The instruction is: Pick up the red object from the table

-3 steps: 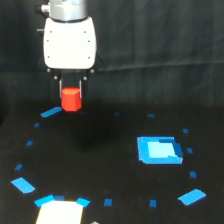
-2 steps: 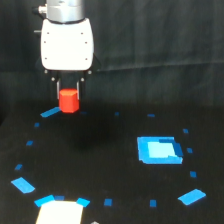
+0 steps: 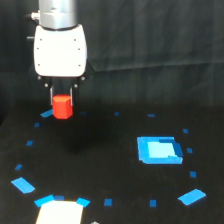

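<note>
The red object is a small red-orange block held between the two dark fingers of my gripper, in the upper left of the exterior view. The gripper is shut on it and holds it above the black table. The white gripper body and grey arm rise above it. The block's top is visible between the fingers.
A larger flat blue rectangle lies on the table at the exterior view's right. Small blue tape marks ring the table, such as one at the left front and one at the right front. A white patch sits at the bottom edge.
The gripper has moved slightly toward the exterior view's left with the red block held in it, and sits a little lower in the view.
</note>
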